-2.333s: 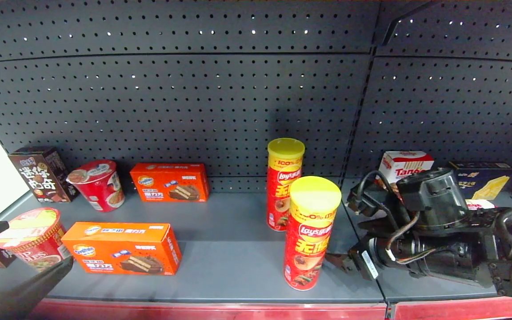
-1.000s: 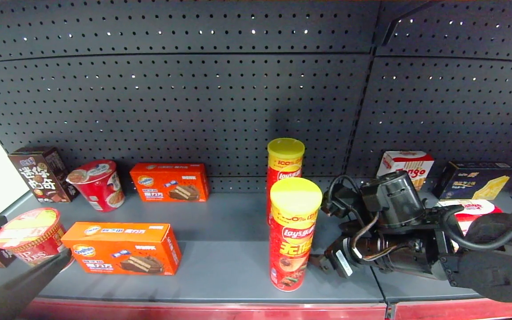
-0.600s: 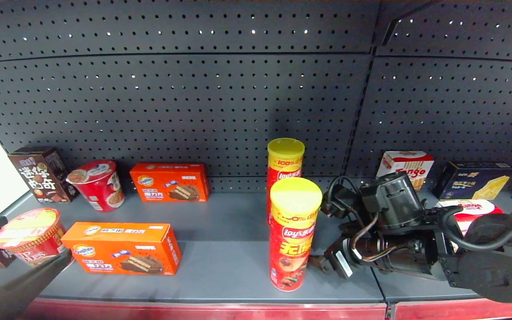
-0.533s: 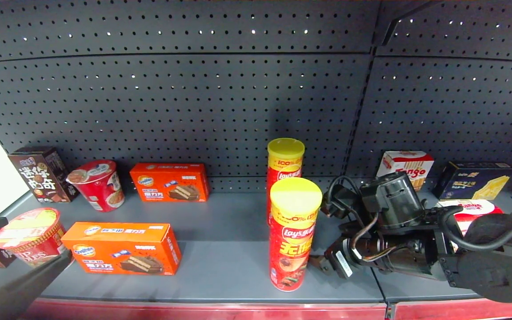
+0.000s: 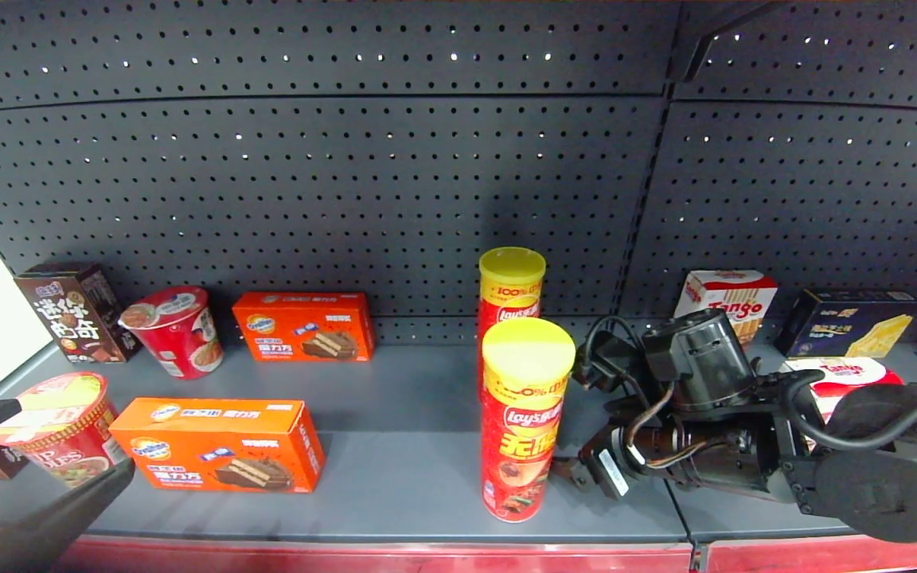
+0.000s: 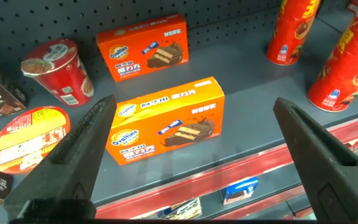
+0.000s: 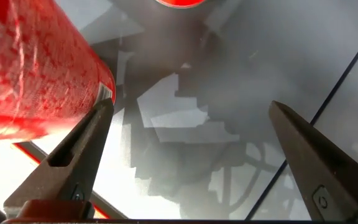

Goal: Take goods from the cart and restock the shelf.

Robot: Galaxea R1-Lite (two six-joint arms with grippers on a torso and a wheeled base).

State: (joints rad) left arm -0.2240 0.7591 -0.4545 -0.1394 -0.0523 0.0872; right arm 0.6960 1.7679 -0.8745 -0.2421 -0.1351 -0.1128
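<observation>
I saw a noodle cup (image 5: 60,426) just left of the front orange cake box (image 5: 220,443), a second orange box (image 5: 303,325) and another cup (image 5: 176,330) behind it, and a wafer box (image 5: 725,296) far to its right.

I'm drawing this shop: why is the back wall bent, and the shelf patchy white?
Head view: the pegboard wall bows, likely from a wide lens. Right wrist view: the white patches on the shelf floor look like reflected light, beside the chips can.
</observation>
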